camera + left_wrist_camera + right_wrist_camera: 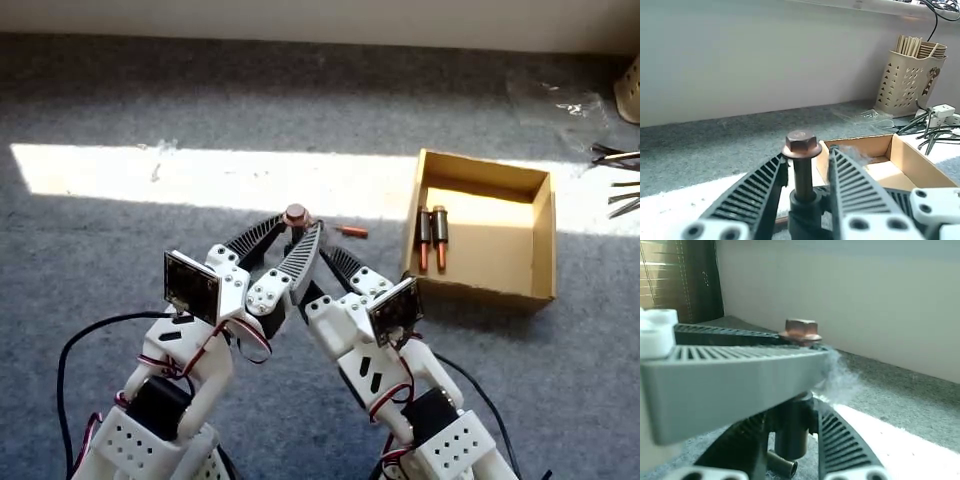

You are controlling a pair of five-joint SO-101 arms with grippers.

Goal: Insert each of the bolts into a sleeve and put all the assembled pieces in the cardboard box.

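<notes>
Progress: two assembled pieces (431, 238) lay in cardboard box (545, 240) | third bolt (801, 145) sat partway in sleeve (790, 435), which right gripper (792, 415) clamped | left gripper (807, 157) around bolt, grip unclear | loose piece (352, 231) remained on carpet (150, 100)

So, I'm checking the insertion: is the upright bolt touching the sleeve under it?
Touching. The left wrist view shows the shank of the bolt running straight down into the top of the sleeve, with no gap between them.

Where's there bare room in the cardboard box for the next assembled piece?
Bare: the cardboard box floor between the two assembled pieces and its right wall. Crowded: along the left wall, where those pieces lie.
</notes>
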